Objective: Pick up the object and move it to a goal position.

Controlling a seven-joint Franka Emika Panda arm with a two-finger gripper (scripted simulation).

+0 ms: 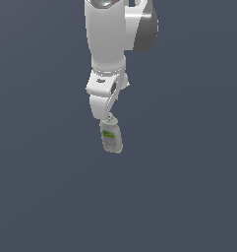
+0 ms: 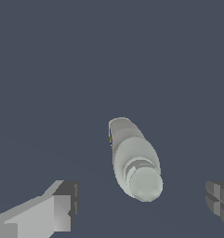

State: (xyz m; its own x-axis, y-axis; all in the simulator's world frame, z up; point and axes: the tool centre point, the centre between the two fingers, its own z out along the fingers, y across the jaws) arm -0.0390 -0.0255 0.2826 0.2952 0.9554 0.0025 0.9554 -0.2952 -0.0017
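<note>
Spread fingers (image 2: pixel 62 204) of the hand (image 2: pixel 141 204) flank the bottle (image 2: pixel 132 158) untouched.

So the surface under everything is just a flat, plain slate blue-grey tabletop (image 1: pixel 41 197), same even colour edge to edge in both views, with no edge, seam or marking showing. The only thing sitting on it is the little bottle (image 1: pixel 111 137), pale grey-beige with a green label patch. In the exterior view it's roughly mid-frame, a touch toward the near side, standing more or less upright with a slight lean. From the wrist view you look down at its rounded grey cap (image 2: pixel 145 182), with bare tabletop all around it.
</note>
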